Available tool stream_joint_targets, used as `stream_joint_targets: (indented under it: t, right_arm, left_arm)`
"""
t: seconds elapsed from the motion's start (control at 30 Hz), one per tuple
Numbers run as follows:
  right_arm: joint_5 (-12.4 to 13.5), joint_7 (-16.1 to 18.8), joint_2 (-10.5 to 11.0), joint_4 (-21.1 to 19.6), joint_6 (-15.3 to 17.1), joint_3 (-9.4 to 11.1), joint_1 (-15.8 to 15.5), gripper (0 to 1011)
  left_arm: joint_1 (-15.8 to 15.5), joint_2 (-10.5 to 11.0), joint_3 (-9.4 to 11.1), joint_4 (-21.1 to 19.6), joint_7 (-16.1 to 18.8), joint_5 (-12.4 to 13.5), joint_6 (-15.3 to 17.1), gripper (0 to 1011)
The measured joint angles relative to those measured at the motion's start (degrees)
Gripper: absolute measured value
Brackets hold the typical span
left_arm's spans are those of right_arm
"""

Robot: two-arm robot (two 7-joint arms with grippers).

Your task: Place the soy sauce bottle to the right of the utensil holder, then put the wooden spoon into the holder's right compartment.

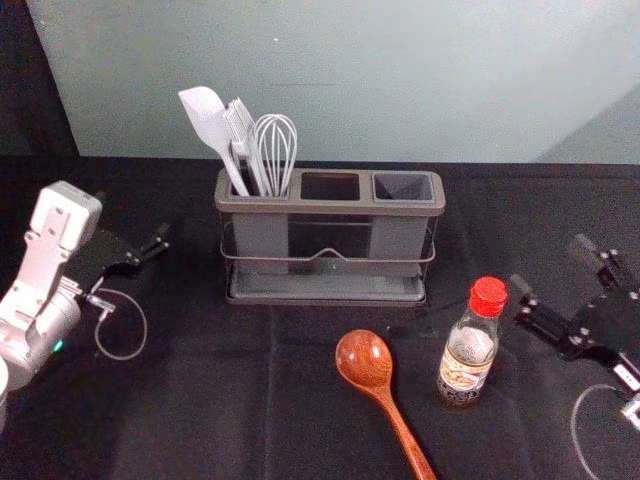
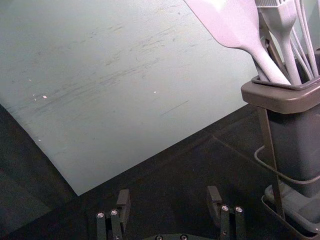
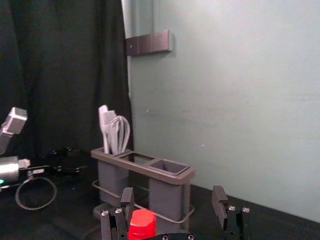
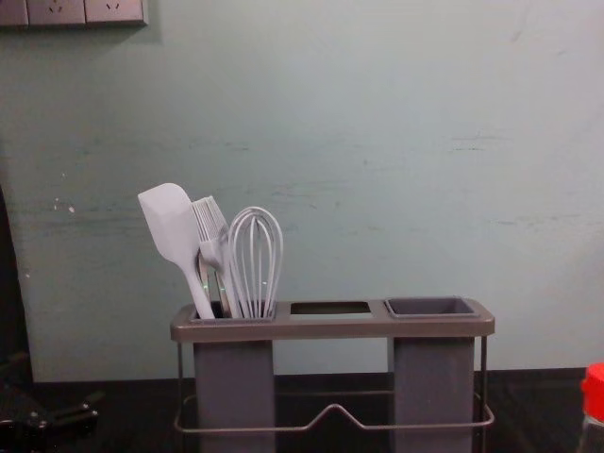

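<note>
Fingers parted and empty, the right gripper (image 1: 548,264) needs centring: bring it leftward and low around the nearby soy sauce bottle (image 1: 468,358), keeping it upright. Farther left, the utensil holder (image 1: 330,208); beyond, the idle left gripper (image 1: 156,243), open.

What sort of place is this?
Probably a test bench mocking up a kitchen counter: a table covered in black cloth, a grey utensil holder with three openings, and a red-capped glass sauce bottle.
</note>
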Motion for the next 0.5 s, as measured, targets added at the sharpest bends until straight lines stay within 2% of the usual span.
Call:
stream_joint_targets:
  t: [0.17,0.2,0.4,0.5]
  right_arm:
    - [-0.2,0.5,-0.4,-0.6,5.2,-1.7,2.2,1002]
    - [-0.9,0.5,-0.2,-1.0,7.1,-2.3,2.9,1002]
    - [-4.2,1.3,0.2,-1.3,13.3,-4.7,5.7,1002]
    - [-5.1,1.5,0.0,-0.8,14.6,-5.2,6.5,1002]
  left_arm:
    - [0.0,0.0,0.0,0.0,0.0,0.0,0.0,1005]
    - [0.0,0.0,0.0,0.0,0.0,0.0,0.0,1005]
    - [0.0,0.0,0.0,0.0,0.0,0.0,0.0,1005]
    - [0.0,0.0,0.0,0.0,0.0,0.0,0.0,1005]
